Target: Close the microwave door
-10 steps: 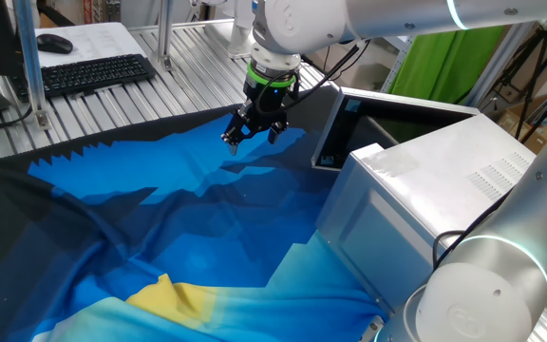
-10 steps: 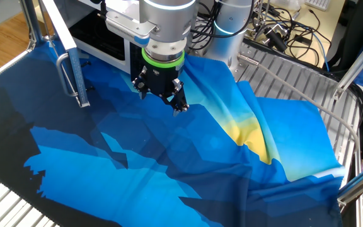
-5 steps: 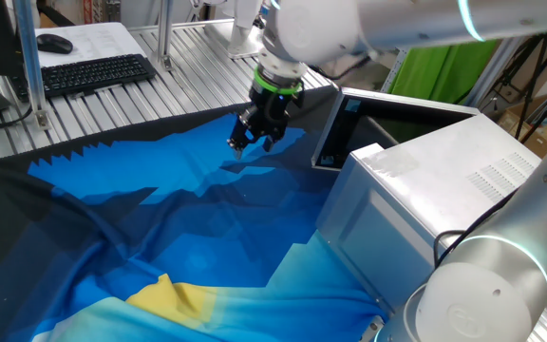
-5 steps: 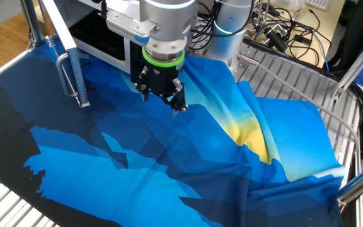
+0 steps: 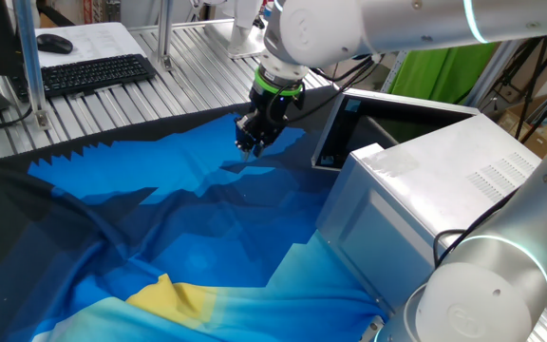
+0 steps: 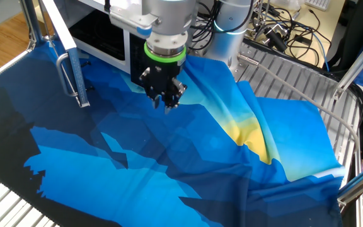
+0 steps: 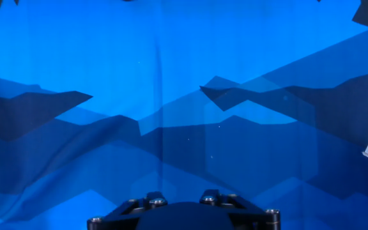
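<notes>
The silver-grey microwave (image 5: 425, 190) stands at the right, with vent slots on its top. Its door (image 5: 329, 128) stands swung open, the dark glass face towards the gripper. In the other fixed view the door (image 6: 74, 69) shows edge-on with its handle, beside the dark open cavity of the microwave (image 6: 99, 34). My gripper (image 5: 252, 144) hangs fingers down just above the blue cloth, a little left of the open door and apart from it. It also shows in the other fixed view (image 6: 167, 104). It holds nothing and its jaws look parted. The hand view shows mostly cloth.
A blue and yellow cloth (image 5: 179, 228) covers the table. A keyboard (image 5: 93, 71) and mouse (image 5: 55, 43) lie at the back left on the slatted metal table. A metal post (image 5: 31, 66) stands near them. Cables (image 6: 282, 31) lie behind the arm's base.
The gripper has partly closed, so the fingers now show closer together. The gripper has shifted slightly towards the open door. The door has not moved.
</notes>
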